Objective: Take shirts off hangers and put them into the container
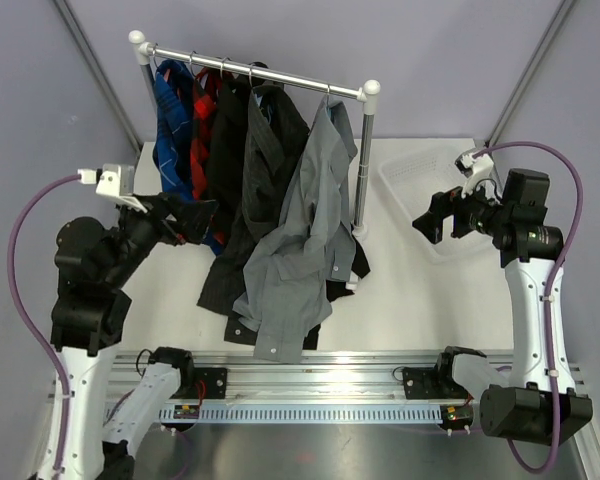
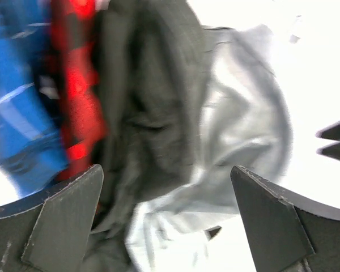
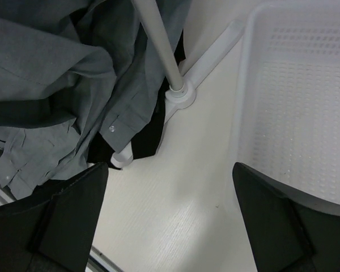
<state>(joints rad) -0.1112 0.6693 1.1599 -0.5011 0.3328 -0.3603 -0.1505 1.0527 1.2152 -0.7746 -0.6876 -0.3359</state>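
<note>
While all five shirts (image 1: 265,200) hang from the rail (image 1: 270,77) at far centre and the container (image 1: 408,172) on the right shows nothing inside, the whole task seems left, the left gripper (image 1: 196,220) and right gripper (image 1: 427,226) both wide, holding nothing

The bench (image 1: 410,310) is a pale white top with a faint wood grain. At its far right lies the container (image 1: 398,190), a white perforated basket sitting flat on the surface, just beside the rack's foot (image 3: 178,97). That foot, a white bar with a round socket, rests on the bench and runs under the clothes. The grey shirt (image 1: 290,285) hangs low enough that its tail and a cuff lie on the top. The dark shirt (image 1: 220,285) beside it seems to touch down too. An aluminium rail (image 1: 320,378) edges the near side.
</note>
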